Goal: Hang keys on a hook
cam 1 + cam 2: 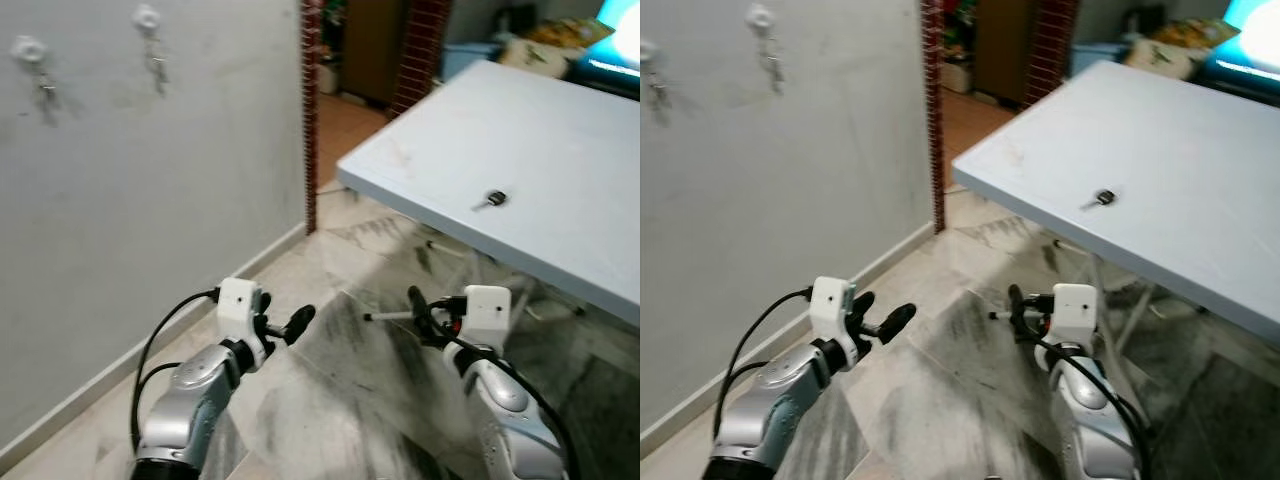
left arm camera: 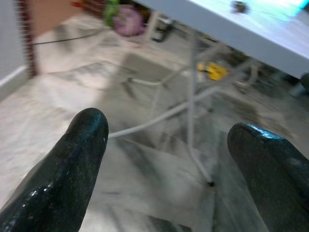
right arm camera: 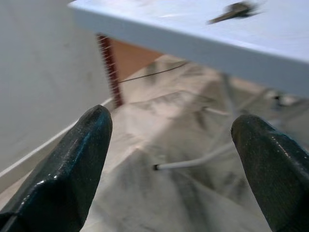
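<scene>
Grey wall (image 1: 150, 200), two hooks (image 1: 146, 20) high up. Pale desk (image 1: 560, 190) well right of wall. Left claw (image 2: 169, 164), right claw (image 3: 178, 164) low before desk, fingers spread, empty. Keys (image 1: 493, 199) on desk.

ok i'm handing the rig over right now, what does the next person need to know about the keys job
Left hand: open, holding nothing, low over the marble floor.
Right hand: open, holding nothing, low in front of the table.
Key: lying on the white table, apart from both hands.
Hooks: two on the wall at the robot's left, one nearer the doorway, one further left; each seems to have something small hanging from it already.
Done: nothing yet.
Left: grasp the key, turn to the wall, hang it on a hook.
</scene>
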You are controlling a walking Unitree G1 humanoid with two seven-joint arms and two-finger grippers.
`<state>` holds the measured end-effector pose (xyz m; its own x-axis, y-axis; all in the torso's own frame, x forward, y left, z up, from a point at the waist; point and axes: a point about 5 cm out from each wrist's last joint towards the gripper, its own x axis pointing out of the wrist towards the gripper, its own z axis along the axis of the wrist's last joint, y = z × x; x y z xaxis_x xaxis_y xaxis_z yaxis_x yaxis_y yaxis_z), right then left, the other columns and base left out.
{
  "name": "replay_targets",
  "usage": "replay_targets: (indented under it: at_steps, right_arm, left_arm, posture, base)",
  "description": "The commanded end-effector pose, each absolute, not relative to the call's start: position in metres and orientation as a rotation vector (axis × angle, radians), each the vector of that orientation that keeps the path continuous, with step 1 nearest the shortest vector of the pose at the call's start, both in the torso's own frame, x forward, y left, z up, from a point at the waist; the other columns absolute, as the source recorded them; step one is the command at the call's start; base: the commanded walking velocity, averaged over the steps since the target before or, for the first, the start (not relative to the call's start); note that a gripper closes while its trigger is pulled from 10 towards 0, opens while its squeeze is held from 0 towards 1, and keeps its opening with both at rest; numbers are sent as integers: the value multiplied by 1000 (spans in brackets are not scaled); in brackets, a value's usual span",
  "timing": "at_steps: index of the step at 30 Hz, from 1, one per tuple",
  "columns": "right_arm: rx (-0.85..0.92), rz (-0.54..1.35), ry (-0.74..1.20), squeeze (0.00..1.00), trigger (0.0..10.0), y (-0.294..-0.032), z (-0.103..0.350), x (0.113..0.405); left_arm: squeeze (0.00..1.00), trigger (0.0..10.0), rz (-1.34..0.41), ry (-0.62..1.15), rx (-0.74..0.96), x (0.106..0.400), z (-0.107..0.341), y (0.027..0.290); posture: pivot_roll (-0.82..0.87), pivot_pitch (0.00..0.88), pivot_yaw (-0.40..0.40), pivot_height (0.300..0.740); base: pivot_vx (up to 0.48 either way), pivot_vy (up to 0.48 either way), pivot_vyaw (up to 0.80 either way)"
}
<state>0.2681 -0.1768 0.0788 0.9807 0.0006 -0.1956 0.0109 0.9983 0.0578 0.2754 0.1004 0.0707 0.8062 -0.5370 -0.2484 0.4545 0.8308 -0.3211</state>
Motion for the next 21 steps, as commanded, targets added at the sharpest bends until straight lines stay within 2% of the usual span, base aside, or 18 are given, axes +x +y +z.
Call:
replay_targets:
  at_steps: [1,8,13,17,21]
  right_arm:
    - [70,14,196,0,10000,-171,79,269]
    - [3,44,180,0,10000,-172,88,271]
    - [-69,23,143,0,10000,-172,98,273]
    - [-92,23,109,0,10000,-169,107,270]
    - [-94,27,107,0,10000,-168,108,269]
  left_arm:
    - [0,10000,-502,335,-222,277,71,110]
    - [0,10000,-463,279,-192,279,79,114]
    - [0,10000,-430,254,-166,282,84,123]
    - [0,10000,-392,239,-139,286,85,135]
    - [0,10000,-381,219,-151,288,89,136]
  posture:
    - [-78,72,23,740]
    - [-67,72,24,740]
    - [-58,72,30,740]
    - [-62,74,34,740]
    - [-64,76,36,740]
  base:
    - [0,0,-800]
    - [0,0,-800]
    - [0,0,-564]
    - [0,0,-800]
    - [0,0,-800]
